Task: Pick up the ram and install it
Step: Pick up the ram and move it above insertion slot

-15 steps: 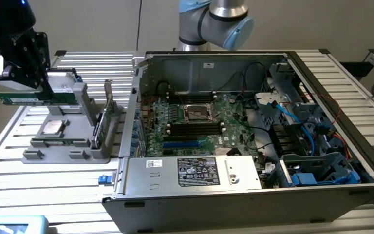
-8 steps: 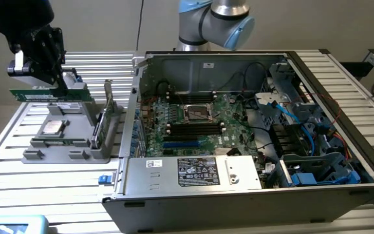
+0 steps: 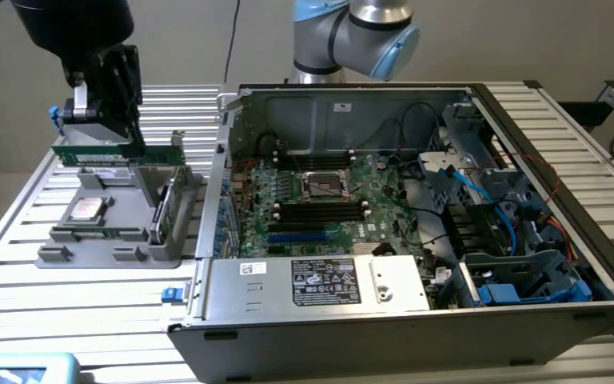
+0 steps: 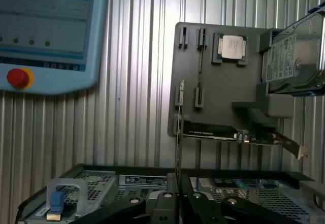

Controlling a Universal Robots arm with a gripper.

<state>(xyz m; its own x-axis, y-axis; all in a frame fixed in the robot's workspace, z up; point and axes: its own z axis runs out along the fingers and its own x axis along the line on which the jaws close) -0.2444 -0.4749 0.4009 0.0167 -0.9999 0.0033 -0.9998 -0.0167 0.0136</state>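
Ram (image 3: 99, 154) is clamped in the end effector (image 3: 99, 142), long edge level, green face toward the exterior camera. It is held up above the grey parts holder (image 3: 93, 252), on the exterior view's left. It's clear of the holder.

Wrist view has the ram (image 4: 179, 132) edge-on, running out from between the fingers of the end effector (image 4: 177, 197), which are closed on it.

On the holder I see the silver processor chip (image 3: 85, 210) lying flat, a hard drive (image 3: 161, 210) standing on edge beside it, and an upright expansion card (image 3: 165, 154).

Open computer case (image 3: 392, 336) lies on the slatted desk (image 3: 29, 280), to the exterior view's right of the holder. Its motherboard (image 3: 371, 180) faces up, well apart from the ram.

Teach pendant (image 4: 45, 31) with a red button (image 4: 18, 77) lies on the desk in the wrist view.
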